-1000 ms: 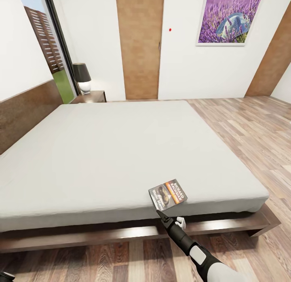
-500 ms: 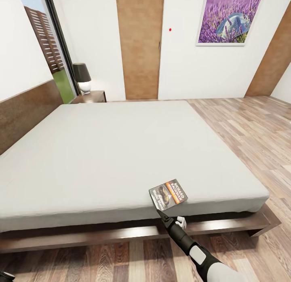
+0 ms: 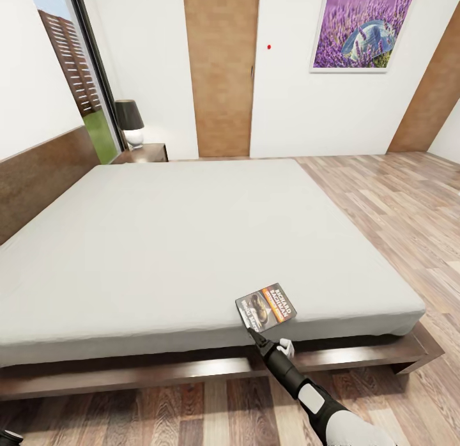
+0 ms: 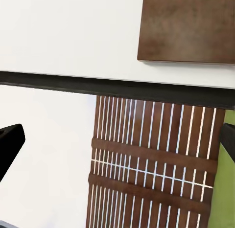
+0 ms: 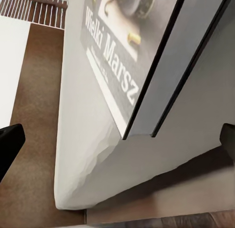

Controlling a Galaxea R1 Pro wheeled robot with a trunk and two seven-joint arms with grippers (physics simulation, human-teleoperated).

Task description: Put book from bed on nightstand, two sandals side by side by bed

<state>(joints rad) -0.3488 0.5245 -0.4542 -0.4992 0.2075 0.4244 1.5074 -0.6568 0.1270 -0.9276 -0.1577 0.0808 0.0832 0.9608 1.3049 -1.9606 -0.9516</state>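
We see our right gripper low at the near long edge of the bed. Its dark tips point up at the book, which sits right past them. From the head cam we can't tell if the tips touch the book or are just under its near corner.

In the right wrist cam the book is very close. It lies flat on the gray mattress, w/ one corner right at the edge. We can read "Wielki Marsz" in white on the cover. The two black fingertips sit far out at both sides of that pic, w/ the book corner between them, so the right gripper is spread wide and holds nothing.

Our left gripper is spread wide too. One dark fingertip is at one side of the left wrist cam and a bit of the other at the far side. Nothing is between them. Past it we see a white wall, a dark window frame and a brown slat fence outside.

Far beyond the right gripper, across the whole bed, stands the nightstand by the headboard. A lamp w/ a dark shade sits on it. Behind are a tan door, the lavender picture and the window. The wood floor runs along the bed's right side.
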